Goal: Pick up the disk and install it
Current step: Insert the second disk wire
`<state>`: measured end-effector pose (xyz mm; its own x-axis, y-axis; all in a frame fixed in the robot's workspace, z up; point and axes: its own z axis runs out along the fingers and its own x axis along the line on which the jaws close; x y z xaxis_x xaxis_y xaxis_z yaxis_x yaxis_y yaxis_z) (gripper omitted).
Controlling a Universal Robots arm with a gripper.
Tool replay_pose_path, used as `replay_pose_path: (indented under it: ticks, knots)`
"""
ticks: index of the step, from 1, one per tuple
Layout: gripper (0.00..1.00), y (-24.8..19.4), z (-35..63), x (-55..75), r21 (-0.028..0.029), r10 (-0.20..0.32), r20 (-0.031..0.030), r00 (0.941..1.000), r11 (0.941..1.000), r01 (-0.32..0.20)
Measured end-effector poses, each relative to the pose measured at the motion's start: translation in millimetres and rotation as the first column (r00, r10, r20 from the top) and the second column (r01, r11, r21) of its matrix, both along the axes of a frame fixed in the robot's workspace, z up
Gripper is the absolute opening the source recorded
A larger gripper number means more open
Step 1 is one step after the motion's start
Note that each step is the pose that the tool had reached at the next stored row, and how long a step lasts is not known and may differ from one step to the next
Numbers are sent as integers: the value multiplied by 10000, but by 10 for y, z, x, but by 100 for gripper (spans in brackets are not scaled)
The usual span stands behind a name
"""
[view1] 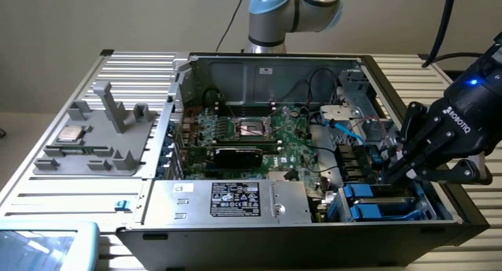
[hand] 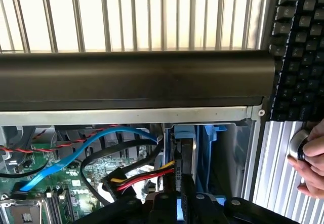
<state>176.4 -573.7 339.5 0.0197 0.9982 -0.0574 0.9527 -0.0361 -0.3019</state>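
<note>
Reaching steeply down from the exterior view's right, the arm is angling its end effector [view1: 400,168] into the drive bay of the open computer case [view1: 259,65]. Fingers are sitting clenched, tips just above the blue-railed disk [view1: 368,201] lying in the bay; grasp on it cannot be told. A person's hand [hand: 310,158] is resting on the ribbed tabletop [hand: 273,168] beside a keyboard [hand: 298,46].

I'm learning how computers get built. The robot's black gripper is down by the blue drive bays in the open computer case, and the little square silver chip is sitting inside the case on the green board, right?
Not quite. The small square silver chip lies outside the open black computer case, on the grey plastic fixture at the exterior view's left. The black gripper is indeed down by the blue drive bays.
</note>
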Motion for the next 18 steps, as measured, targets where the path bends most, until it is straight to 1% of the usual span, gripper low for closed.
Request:
replay_pose_path:
  ticks: [2,5,6,12,16,18]
  knots:
    - [16,11,-14,15,-6,1,-17,10000,10000,-1]
    - [16,11,-43,14,-16,-11,-18,10000,10000,11]
    - [16,11,-53,14,-28,-15,-18,10000,10000,15]
    - [16,11,-75,15,-135,-29,-18,10000,9999,29]
    - [16,13,-84,14,-250,-49,-17,10000,9997,48]
    - [16,18,-88,15,-284,-72,-17,10000,9996,72]
